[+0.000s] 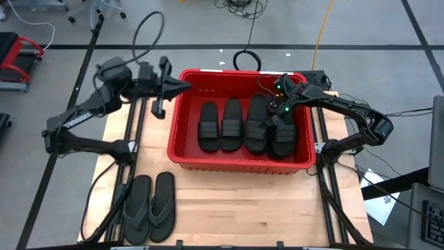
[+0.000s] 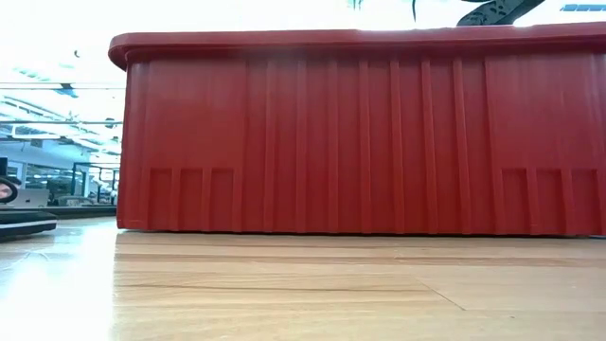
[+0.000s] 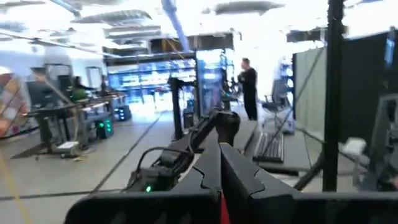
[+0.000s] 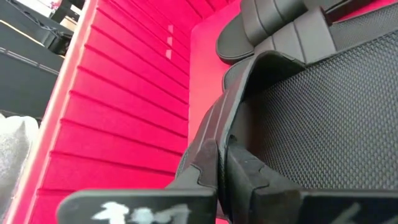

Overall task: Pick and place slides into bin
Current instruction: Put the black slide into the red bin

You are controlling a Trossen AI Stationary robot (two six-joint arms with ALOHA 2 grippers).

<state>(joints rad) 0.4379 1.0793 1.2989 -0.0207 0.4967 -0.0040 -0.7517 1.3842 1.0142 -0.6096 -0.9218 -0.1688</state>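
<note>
The red bin [image 1: 182, 149] stands mid-table and fills the low view as a red wall [image 2: 360, 142]. Several black slides [image 1: 220, 125] lie side by side on its floor, ribbed bands up. Two dark-grey flip-flops [image 1: 149, 207] lie flat on the table near the front left. My left gripper [image 1: 182, 85] is shut above the bin's far left corner and points level over the bin, touching nothing. My right gripper [image 1: 281, 114] is shut down inside the bin, at the band of the rightmost slide [image 1: 283, 137]. My right gripper's shut fingertips [image 4: 211, 152] grip the edge of the rightmost slide's band, beside its dotted footbed. They slant down from the bin's far right. The slide is held above the bin floor.
The bin's ribbed inner wall [image 4: 118, 112] rises close beside my right gripper. Bare wooden table [image 1: 263, 208] lies in front of the bin. Cables [image 1: 246, 59] trail past the far edge. A person [image 3: 249, 87] stands well back in the room.
</note>
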